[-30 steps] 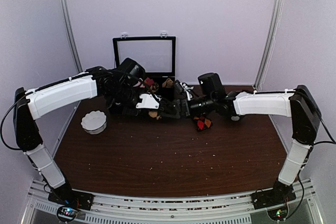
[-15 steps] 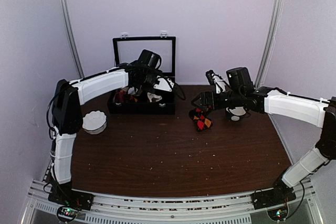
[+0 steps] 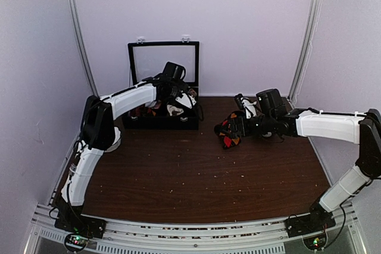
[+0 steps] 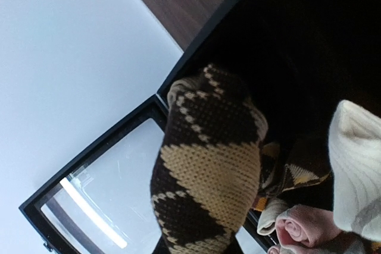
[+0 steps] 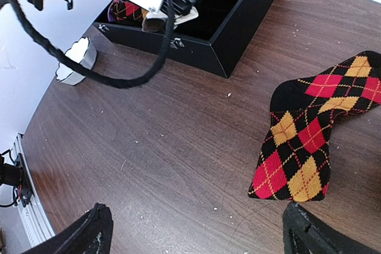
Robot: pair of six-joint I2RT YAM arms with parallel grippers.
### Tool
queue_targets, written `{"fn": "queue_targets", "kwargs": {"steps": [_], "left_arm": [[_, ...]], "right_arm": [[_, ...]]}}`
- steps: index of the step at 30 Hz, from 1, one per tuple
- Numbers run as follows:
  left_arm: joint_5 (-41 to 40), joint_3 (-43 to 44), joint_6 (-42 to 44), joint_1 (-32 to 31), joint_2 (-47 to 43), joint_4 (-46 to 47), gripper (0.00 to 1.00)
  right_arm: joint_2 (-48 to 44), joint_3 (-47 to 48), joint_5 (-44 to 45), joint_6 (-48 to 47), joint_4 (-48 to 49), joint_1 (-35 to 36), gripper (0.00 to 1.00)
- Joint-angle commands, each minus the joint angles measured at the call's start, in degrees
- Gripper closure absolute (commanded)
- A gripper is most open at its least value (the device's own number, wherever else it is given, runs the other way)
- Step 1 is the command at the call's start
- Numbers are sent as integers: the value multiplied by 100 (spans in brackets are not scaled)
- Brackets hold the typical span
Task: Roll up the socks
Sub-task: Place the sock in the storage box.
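Black argyle knit sock with tan diamonds [image 4: 205,165]: pinched in the narrow jaws of the left gripper [image 3: 178,104], above the black glass-lidded box [image 5: 238,25]. Black argyle sock with red and orange diamonds [image 5: 312,132]: flat, right of the box, below the right gripper [image 5: 199,233], jaws wide. Judged soft, light, limp; take it at the toe edge. Box holds a pink bundle [image 4: 303,230] and a white bundle [image 4: 357,165].

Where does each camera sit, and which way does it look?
Top external: high behind the bases, looking down over the table; left arm and right arm show.
Left wrist: faces the black box; the held tan argyle sock hides the left gripper.
Right wrist: looks down at the red-and-orange sock; right gripper's fingertips at bottom corners.
Shared: top and right wrist both show that sock.
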Motion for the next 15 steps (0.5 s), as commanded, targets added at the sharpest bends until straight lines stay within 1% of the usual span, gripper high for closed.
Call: {"fn": "queue_targets", "kwargs": {"steps": [1, 6, 15], "left_arm": [[86, 278, 574, 55, 299, 308, 100], [136, 559, 766, 103, 614, 260, 100], [115, 877, 1296, 258, 1035, 527, 100]], "right_arm": [[136, -98, -337, 58, 381, -104, 0], [141, -101, -530, 129, 502, -135, 0], [398, -98, -924, 252, 743, -145, 0]]}}
